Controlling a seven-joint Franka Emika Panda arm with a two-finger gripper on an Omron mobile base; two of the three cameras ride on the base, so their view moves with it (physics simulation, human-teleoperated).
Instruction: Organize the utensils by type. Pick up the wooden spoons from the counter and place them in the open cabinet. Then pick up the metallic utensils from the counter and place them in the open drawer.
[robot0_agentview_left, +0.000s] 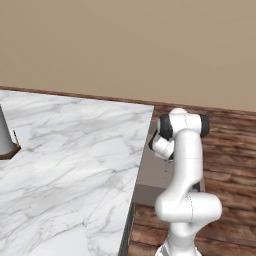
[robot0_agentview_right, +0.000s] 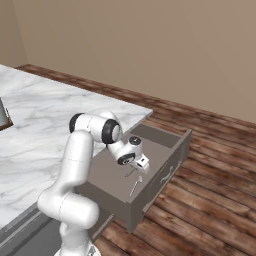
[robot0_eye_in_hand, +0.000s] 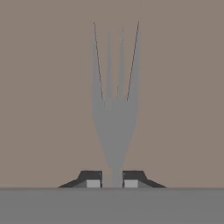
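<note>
Fork (robot0_eye_in_hand: 114, 118) pinched at its handle between near-closed jaws, hanging low over drawer (robot0_agentview_right: 165, 137) beside another utensil (robot0_agentview_right: 135, 185): metal-utensil step, next calls for spreading jaws, then lifting clear.

a rendered home kitchen: a white marble counter (robot0_agentview_left: 75, 150) with grey veins sits over grey-brown drawer fronts, an open drawer (robot0_agentview_right: 172, 150) holds a metal fork (robot0_eye_in_hand: 114, 118), the floor (robot0_agentview_right: 210, 200) is dark wooden planks, and the wall (robot0_agentview_left: 130, 45) is plain beige.
</note>
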